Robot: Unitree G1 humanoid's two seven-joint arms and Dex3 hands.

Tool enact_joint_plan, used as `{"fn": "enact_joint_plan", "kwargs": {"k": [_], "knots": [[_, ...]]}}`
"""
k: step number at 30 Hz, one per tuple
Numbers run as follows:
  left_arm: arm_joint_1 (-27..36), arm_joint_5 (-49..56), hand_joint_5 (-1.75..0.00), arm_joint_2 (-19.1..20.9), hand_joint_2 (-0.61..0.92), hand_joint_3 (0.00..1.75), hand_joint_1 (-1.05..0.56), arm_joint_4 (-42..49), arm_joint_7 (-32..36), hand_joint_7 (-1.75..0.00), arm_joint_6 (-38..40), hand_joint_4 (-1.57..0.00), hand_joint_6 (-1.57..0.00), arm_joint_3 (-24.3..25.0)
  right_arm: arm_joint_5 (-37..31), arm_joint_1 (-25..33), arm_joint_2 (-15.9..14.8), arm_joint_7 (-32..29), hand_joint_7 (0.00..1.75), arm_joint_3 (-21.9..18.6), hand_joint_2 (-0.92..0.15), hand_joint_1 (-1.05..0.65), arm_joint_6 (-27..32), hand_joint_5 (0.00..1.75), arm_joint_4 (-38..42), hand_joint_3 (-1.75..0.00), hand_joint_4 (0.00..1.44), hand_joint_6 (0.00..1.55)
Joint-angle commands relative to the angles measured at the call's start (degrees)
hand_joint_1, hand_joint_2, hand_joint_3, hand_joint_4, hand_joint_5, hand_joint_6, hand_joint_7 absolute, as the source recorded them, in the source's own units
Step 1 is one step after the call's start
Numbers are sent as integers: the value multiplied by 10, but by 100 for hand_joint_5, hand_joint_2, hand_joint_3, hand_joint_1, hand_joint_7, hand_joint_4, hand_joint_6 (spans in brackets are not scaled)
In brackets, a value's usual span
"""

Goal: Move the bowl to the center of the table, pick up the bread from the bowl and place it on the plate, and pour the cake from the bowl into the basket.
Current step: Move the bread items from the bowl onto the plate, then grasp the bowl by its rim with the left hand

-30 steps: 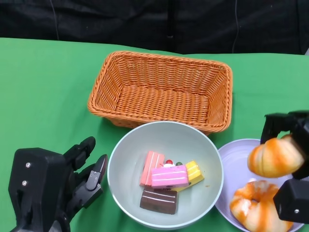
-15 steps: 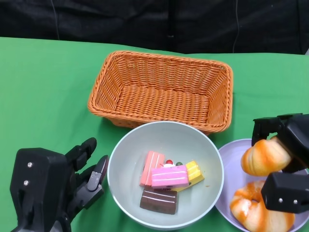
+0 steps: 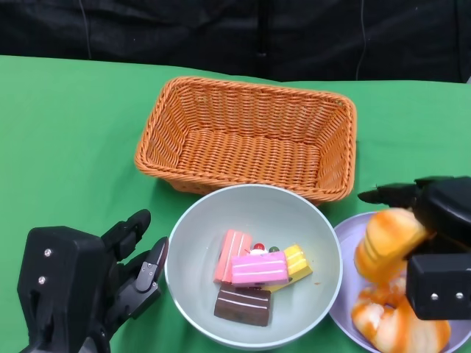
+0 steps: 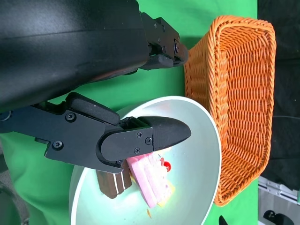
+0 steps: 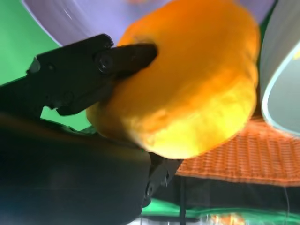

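The pale bowl (image 3: 193, 234) stands at the near middle of the table with several cake slices (image 3: 256, 269) in it: pink, yellow and chocolate. My right hand (image 3: 445, 206) is letting go of an orange bread roll (image 3: 384, 241) just over the lilac plate (image 3: 346, 234), above a second bread (image 3: 394, 327) lying there. In the right wrist view a finger (image 5: 101, 63) shows in front of the roll (image 5: 187, 79). My left hand (image 3: 73, 290) hovers open above the cloth left of the bowl, its fingers (image 4: 140, 136) near the bowl's wall (image 4: 201, 136) and holding nothing.
An orange wicker basket (image 3: 246, 136) stands empty just beyond the bowl, nearly touching its far rim. The plate sits against the bowl's right side. Green cloth covers the table, with a dark backdrop at the far edge.
My right hand has carried the bread roll leftward and down toward the plate, tilting it. The left hand, bowl and basket have stayed put.
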Motion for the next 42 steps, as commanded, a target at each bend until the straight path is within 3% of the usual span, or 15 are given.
{"fn": "enact_joint_plan", "kwargs": {"k": [1, 16, 30, 42], "knots": [[-1, 3, -34, 9, 92, 61, -62, 1, -4, 0, -3, -5, -21, 3, 28, 22, -29, 69, 0, -15, -92, -73, 35, 13, -69, -7, 11, 15], [-3, 3, -34, 10, 92, 61, -61, 7, -6, 0, -5, -6, -20, 7, 89, 78, -75, 188, 2, -70, -92, -71, 94, 12, -268, -2, 12, 19], [-4, 3, -33, 12, 92, 61, -62, 6, -6, 0, -2, -5, -20, 7, 88, 92, -67, 171, 3, -87, -92, -57, 86, 14, -297, -1, 21, 27], [16, 34, -34, 19, 92, 58, -60, -16, 2, -1, -45, -9, -23, -6, 127, 176, 52, -14, 16, -139, -92, -27, 1, 41, -331, -5, 66, 62]]}}
